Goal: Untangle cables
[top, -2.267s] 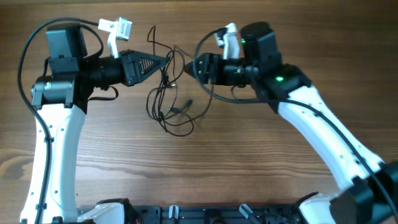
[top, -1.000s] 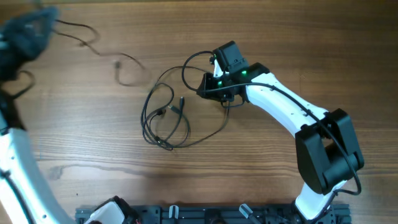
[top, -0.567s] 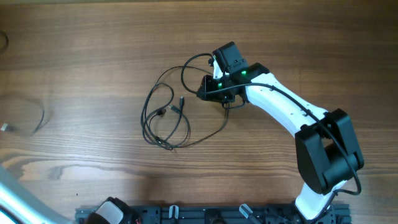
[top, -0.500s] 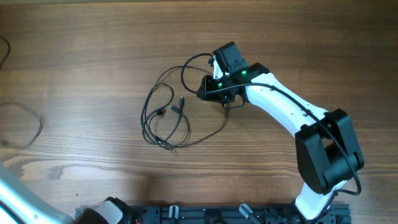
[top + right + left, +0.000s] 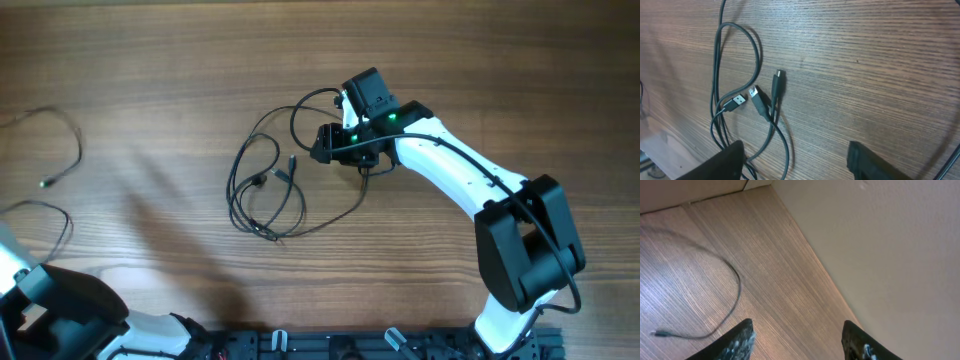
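The left jaws are seen spread in the left wrist view, with nothing between them. Beyond them lie only the bare desk and a loose cable with its plug end, beside a pale wall. The right jaws are likewise spread and empty in the right wrist view, held low over the desk just right of the remaining bundle.

About two seconds ago both arms were closed in on one tangle at the centre. Since then one cable has been drawn away and let go. The loose cable is now laid out at the left edge of the overhead frame, well apart from the bundle at centre. The left arm has been pulled back to the lower left corner. It is judged that one of the cables is freed, while the crossed loops at centre remain to be parted.

The separation is shown only by the overhead view, though whether the left-edge lengths are one cable or two cannot be told. The small plugs lying among the loops are made plainest by the right wrist view.
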Available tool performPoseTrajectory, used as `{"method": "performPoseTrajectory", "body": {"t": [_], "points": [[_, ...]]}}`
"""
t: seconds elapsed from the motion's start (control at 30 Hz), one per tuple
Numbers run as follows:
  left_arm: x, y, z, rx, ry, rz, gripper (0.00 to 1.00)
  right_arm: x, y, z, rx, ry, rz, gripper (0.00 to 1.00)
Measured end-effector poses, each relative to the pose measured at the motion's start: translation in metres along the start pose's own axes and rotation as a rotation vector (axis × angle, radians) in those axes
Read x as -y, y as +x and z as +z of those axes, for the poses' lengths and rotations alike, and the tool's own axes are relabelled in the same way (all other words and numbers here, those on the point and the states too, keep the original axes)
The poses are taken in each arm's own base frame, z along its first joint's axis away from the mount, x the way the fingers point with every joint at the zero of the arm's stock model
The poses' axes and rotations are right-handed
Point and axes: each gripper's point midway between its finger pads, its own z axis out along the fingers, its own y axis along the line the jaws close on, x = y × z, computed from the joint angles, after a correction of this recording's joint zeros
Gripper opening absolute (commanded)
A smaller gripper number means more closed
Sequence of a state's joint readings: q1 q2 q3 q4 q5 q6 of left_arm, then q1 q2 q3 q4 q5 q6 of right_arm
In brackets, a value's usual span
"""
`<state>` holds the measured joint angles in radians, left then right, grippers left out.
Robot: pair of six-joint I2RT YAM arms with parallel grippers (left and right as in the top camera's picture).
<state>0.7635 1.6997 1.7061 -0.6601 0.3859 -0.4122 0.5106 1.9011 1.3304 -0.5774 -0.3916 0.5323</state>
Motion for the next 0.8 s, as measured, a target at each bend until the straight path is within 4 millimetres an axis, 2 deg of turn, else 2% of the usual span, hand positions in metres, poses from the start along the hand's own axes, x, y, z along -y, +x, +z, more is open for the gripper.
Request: {"method": "performPoseTrajectory", "body": {"t": [0.07, 0.17, 0.23, 0.3, 0.33, 0.37, 0.43, 0.5, 0.57, 0.63, 0.73, 0.8], "points": [[0.001, 0.003, -0.001, -0.003, -0.017, 0.000, 0.57, 0.000, 0.000, 0.000, 0.000, 0.000, -0.002, 0.82], [0.012, 0.008, -0.010, -0.004, -0.012, 0.008, 0.57, 0.001, 0.000, 0.000, 0.000, 0.007, -0.002, 0.82], [0.034, 0.012, -0.028, 0.008, 0.023, 0.035, 0.58, 0.002, -0.002, -0.001, 0.009, 0.013, -0.007, 0.82], [0.065, 0.025, -0.055, 0.004, 0.072, 0.078, 0.58, 0.000, -0.006, -0.009, 0.033, 0.010, -0.029, 0.82], [0.094, 0.048, -0.082, -0.024, 0.120, 0.127, 0.58, -0.006, -0.013, -0.025, 0.076, -0.004, -0.043, 0.82], [0.112, 0.062, -0.098, -0.040, 0.160, 0.164, 0.58, -0.011, -0.017, -0.038, 0.105, -0.015, -0.052, 0.83], [0.131, 0.106, -0.122, -0.150, 0.186, 0.215, 0.56, -0.019, -0.027, -0.071, 0.180, -0.041, -0.067, 0.84], [0.143, 0.154, -0.135, -0.283, 0.195, 0.275, 0.49, -0.021, -0.035, -0.110, 0.259, -0.059, -0.063, 0.84], [0.142, 0.194, -0.132, -0.393, 0.161, 0.320, 0.49, -0.013, -0.040, -0.141, 0.316, -0.059, -0.039, 0.84], [0.132, 0.225, -0.121, -0.474, 0.102, 0.341, 0.50, 0.001, -0.043, -0.156, 0.339, -0.042, -0.004, 0.84], [0.110, 0.281, -0.094, -0.567, 0.009, 0.382, 0.51, 0.023, -0.044, -0.163, 0.336, -0.008, 0.047, 0.84], [0.091, 0.320, -0.080, -0.636, -0.035, 0.415, 0.53, 0.030, -0.044, -0.165, 0.333, 0.007, 0.056, 0.84]]}}
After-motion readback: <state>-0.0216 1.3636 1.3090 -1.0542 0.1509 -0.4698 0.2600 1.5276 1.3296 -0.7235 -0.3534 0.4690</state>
